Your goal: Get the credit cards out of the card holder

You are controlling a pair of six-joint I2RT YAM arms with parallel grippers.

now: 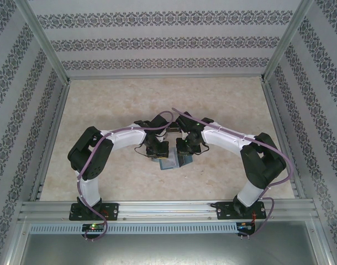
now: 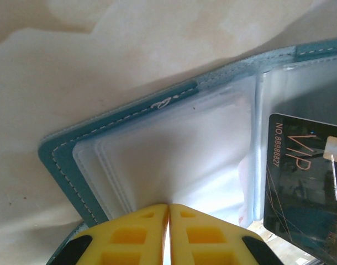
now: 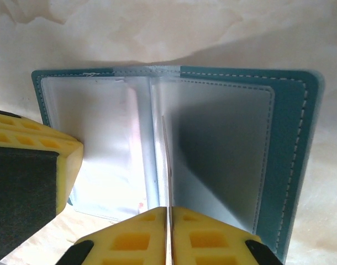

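Note:
The teal card holder [image 1: 169,163] lies open on the table between both arms. In the left wrist view its cover [image 2: 130,113] frames clear, whitish sleeves, and my left gripper [image 2: 168,205] is shut on the near edge of those sleeves. A dark credit card [image 2: 304,187] printed "VIP" stands out of the holder at the right. In the right wrist view the holder [image 3: 293,143] is spread flat, and my right gripper [image 3: 168,208] is shut on a thin card edge [image 3: 166,160] rising from the spine. What the whitish sleeves hold I cannot tell.
The holder rests on a beige marbled tabletop [image 1: 224,105] inside patterned walls with a metal frame. One of the left gripper's yellow fingers [image 3: 30,160] sits close beside the holder's left page in the right wrist view. Both wrists [image 1: 157,148] crowd together over the holder.

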